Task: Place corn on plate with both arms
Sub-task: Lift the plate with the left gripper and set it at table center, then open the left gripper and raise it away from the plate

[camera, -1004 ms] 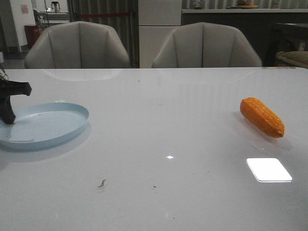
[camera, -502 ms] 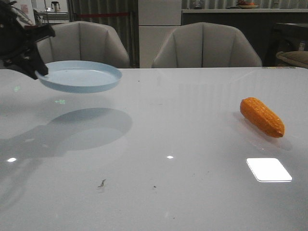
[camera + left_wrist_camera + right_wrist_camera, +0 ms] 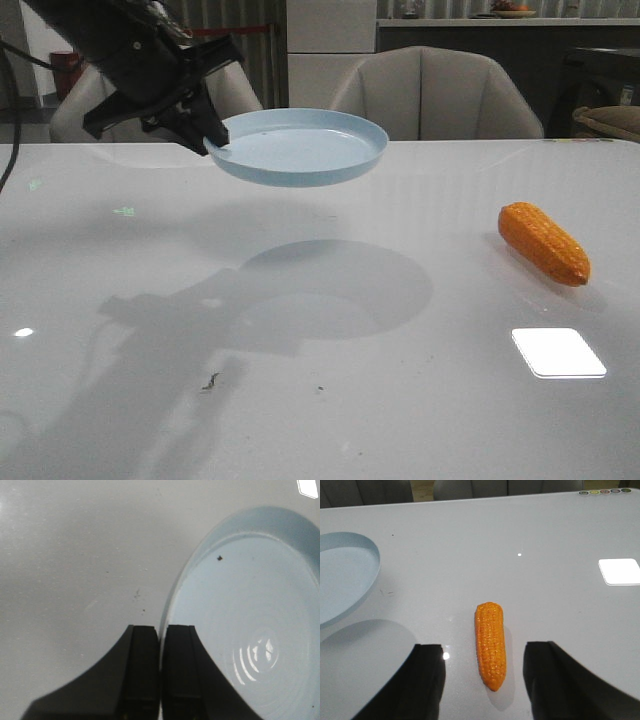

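My left gripper (image 3: pixel 212 140) is shut on the rim of the pale blue plate (image 3: pixel 300 147) and holds it level, well above the table, at the back centre-left. In the left wrist view the two fingers (image 3: pixel 142 652) pinch the plate's rim (image 3: pixel 172 600). The orange corn (image 3: pixel 545 243) lies on the table at the right. In the right wrist view the corn (image 3: pixel 490 645) lies between my right gripper's (image 3: pixel 483 655) open fingers, tapered end towards the camera, untouched. The plate's edge (image 3: pixel 350 585) shows there too. The right gripper is out of the front view.
The plate's shadow (image 3: pixel 335 285) falls on the glossy white table (image 3: pixel 320 400). A bright light reflection (image 3: pixel 558 352) lies near the corn. Two grey chairs (image 3: pixel 430 90) stand behind the table's far edge. Small dark specks (image 3: pixel 212 381) lie near the front.
My left gripper has lifted the plate off the table at the left and carried it up and to the right. The corn has not moved.
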Controlling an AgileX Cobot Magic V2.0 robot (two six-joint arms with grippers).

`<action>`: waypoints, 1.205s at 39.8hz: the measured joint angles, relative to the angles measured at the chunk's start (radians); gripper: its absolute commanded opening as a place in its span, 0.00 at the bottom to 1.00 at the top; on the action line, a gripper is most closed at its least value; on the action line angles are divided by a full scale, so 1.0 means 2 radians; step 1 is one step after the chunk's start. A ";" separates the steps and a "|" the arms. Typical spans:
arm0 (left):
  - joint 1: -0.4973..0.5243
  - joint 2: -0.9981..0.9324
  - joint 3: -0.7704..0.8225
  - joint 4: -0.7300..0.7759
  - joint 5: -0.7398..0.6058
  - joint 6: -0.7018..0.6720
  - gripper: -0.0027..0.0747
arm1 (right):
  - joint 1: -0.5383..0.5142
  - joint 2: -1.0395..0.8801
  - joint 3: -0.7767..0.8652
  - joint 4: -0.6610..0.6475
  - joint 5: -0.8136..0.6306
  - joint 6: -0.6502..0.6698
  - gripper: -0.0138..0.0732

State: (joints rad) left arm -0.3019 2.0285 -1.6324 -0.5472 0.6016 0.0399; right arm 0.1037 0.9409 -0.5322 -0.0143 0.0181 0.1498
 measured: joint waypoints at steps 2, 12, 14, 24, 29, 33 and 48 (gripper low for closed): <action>-0.006 0.001 0.000 0.000 -0.001 0.000 0.16 | 0.000 0.000 0.000 0.000 0.002 0.000 0.69; -0.017 0.034 -0.002 -0.001 0.005 0.000 0.16 | 0.000 0.000 0.000 0.000 0.003 0.000 0.69; -0.017 0.047 -0.002 -0.001 0.011 0.000 0.16 | 0.000 0.000 0.000 0.000 0.003 0.000 0.69; -0.017 0.087 -0.002 0.000 0.038 0.000 0.20 | 0.000 0.000 0.000 0.000 0.003 0.000 0.69; -0.017 0.088 -0.002 0.000 0.040 0.000 0.34 | 0.000 0.000 0.000 0.000 0.003 0.000 0.69; -0.017 0.088 -0.008 0.007 0.040 0.000 0.51 | 0.000 0.000 0.000 0.000 0.003 0.000 0.69; -0.014 0.088 -0.107 0.050 0.093 0.005 0.62 | 0.000 0.000 0.000 0.000 0.003 0.000 0.69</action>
State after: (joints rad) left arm -0.3298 2.2051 -1.8467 -0.4470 0.7871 0.0509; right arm 0.1037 0.9409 -0.5322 -0.0143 0.0238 0.1498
